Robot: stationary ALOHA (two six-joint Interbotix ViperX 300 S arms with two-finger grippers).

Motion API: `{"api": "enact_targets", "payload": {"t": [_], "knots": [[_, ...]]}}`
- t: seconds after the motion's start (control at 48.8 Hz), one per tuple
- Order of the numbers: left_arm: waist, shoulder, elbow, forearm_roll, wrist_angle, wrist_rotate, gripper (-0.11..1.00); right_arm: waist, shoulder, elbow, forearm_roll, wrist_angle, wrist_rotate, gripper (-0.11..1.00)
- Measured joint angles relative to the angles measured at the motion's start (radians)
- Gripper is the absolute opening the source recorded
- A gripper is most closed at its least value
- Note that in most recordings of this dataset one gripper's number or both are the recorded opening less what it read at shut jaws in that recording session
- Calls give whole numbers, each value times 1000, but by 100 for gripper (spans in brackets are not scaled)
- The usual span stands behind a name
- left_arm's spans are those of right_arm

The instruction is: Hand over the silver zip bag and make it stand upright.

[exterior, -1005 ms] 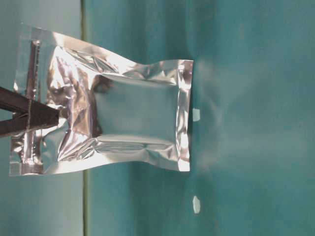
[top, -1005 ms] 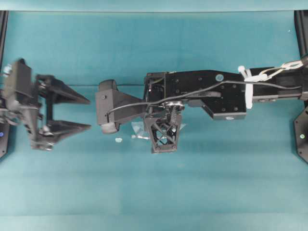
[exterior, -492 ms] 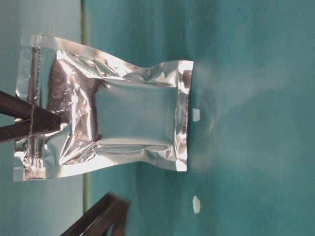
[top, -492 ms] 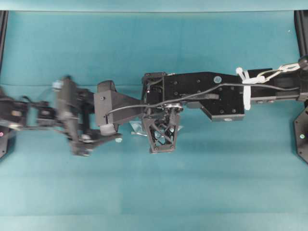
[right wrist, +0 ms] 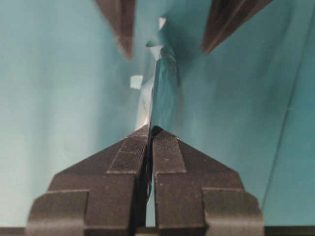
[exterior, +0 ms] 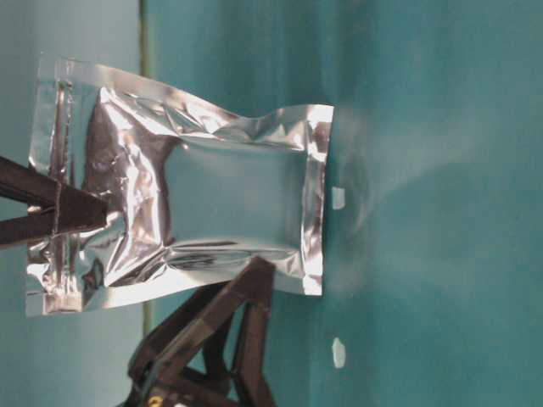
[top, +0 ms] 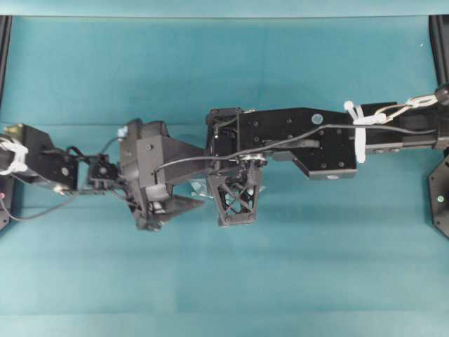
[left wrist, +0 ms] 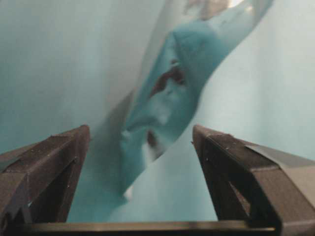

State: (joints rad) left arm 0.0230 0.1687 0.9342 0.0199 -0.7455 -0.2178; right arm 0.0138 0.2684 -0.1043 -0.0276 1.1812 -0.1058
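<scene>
The silver zip bag (exterior: 229,212) hangs crinkled with its zip strip in my right gripper (right wrist: 151,129), which is shut on that end. Its opposite sealed edge is at the teal table surface (exterior: 424,127). From above only a sliver of the bag (top: 198,188) shows beside the right gripper (top: 235,203). My left gripper (left wrist: 140,130) is open, and the bag (left wrist: 167,93) lies just ahead of its tips, seen edge-on. In the right wrist view the left fingers (right wrist: 120,24) stand on either side of the bag (right wrist: 162,83), apart from it.
Two small white specks (exterior: 338,197) lie on the table near the bag's lower edge. The right arm (top: 309,137) reaches across the middle from the right. The left arm (top: 42,158) comes in from the left edge.
The left arm has swung in from the far left to the bag, its open fingers now flanking the bag's lower part. The right gripper and the bag have barely moved.
</scene>
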Motion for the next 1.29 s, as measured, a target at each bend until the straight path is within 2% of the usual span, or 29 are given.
{"api": "enact_targets", "payload": {"t": [0.492, 0.82, 0.882, 0.943, 1.107, 1.292], "knots": [[-2, 126, -133, 0, -5, 0, 92, 0, 2, 2, 0, -2, 0, 1], [3, 135, -150, 0, 28, -14, 90, 2, 2, 2, 0, -3, 0, 1], [3, 135, -150, 0, 43, -20, 86, 0, 2, 2, 0, -3, 0, 1], [5, 135, -150, 0, 51, -20, 76, 0, 2, 2, 0, -3, 0, 1], [3, 135, -150, 0, 52, -8, 37, 0, 2, 2, -5, -3, 2, 1], [2, 135, -150, 0, 52, -5, 35, 0, 2, 2, -5, -3, 2, 1]]}}
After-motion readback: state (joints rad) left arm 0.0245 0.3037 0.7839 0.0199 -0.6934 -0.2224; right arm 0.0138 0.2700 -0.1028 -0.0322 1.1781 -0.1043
